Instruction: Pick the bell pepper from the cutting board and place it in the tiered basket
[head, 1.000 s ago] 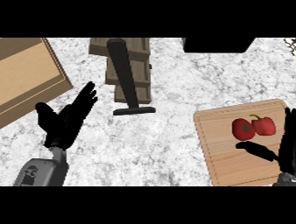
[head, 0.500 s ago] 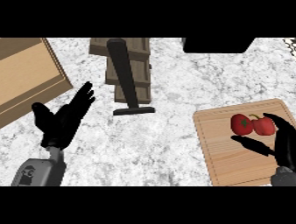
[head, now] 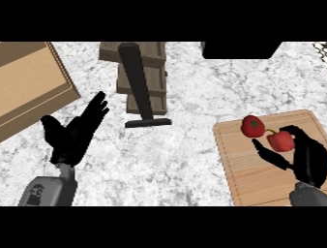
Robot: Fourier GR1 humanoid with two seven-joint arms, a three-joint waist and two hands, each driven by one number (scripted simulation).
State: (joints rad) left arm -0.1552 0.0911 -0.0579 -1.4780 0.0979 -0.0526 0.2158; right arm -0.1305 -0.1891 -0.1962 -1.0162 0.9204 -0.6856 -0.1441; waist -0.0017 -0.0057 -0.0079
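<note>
Gripping the bell pepper [head: 280,141] with the right hand [head: 308,157]
Its fingers and thumb curl round the pepper on the cutting board [head: 244,186], right side; the left hand [head: 70,139] is open, fingers straight, near left.

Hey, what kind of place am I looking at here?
Most likely a kitchen: a speckled stone counter carries a wooden cutting board with a red bell pepper, the sort of setup used for preparing food.
</note>
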